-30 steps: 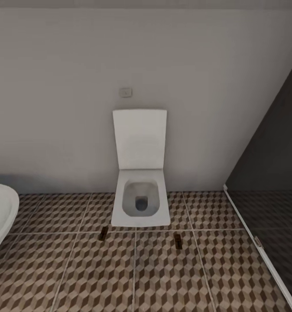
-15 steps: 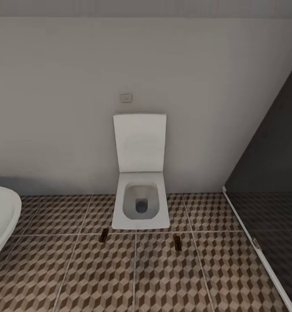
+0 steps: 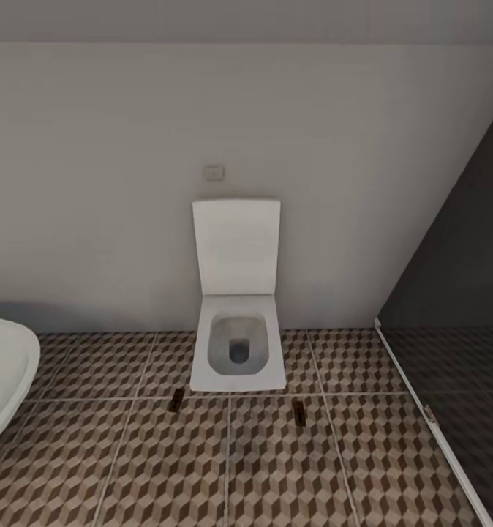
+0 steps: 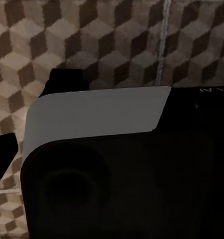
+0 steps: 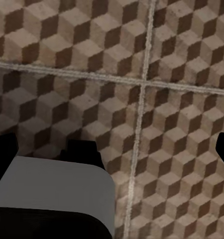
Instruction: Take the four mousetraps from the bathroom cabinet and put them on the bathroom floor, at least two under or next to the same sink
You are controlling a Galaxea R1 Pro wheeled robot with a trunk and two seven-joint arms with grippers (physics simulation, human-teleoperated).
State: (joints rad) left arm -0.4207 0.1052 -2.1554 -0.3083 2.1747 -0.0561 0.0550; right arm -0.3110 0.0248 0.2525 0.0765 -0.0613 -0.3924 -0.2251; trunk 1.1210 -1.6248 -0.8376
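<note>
1. Brown cube-patterned bathroom floor (image 3: 276, 468) is seen from the head view; two mousetraps (image 3: 176, 400) (image 3: 298, 410) lie flat on it, just before the white toilet (image 3: 237, 351). They are judged light, stiff and thin, best pinched across the long edges.
2. In the left wrist view, the pincer's state cannot be told.
3. In the right wrist view, tiles are shown; the pincer's opening cannot be told.

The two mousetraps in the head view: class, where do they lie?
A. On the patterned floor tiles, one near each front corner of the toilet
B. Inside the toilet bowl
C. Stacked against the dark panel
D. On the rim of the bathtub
A: the left mousetrap and the right mousetrap lie flat on the bathroom floor, just in front of the toilet, one towards each of its front corners.
</note>
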